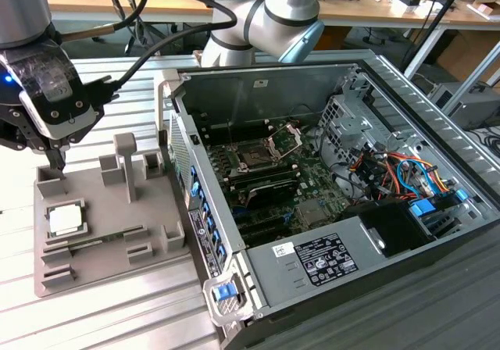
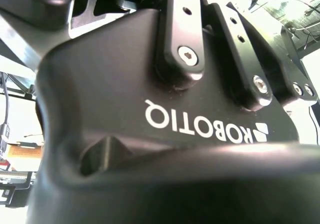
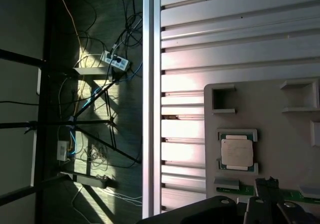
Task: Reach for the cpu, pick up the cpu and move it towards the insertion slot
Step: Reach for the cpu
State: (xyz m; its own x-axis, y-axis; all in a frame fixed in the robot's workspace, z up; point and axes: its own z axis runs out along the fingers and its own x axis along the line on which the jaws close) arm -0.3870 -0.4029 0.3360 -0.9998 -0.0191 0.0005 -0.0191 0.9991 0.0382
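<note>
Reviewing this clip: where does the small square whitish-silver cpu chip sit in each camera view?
Exterior view: the small square whitish-silver cpu lies in a recess of the grey plastic tray, at the exterior view's left, outside the open computer case.
First wrist view: the cpu lies in its framed recess on the tray.
Shared landmark: the grey tray.

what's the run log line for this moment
phase: reach | gripper: over grey tray, apart from cpu | cpu: lying in tray pocket | insertion slot: inside open case
</note>
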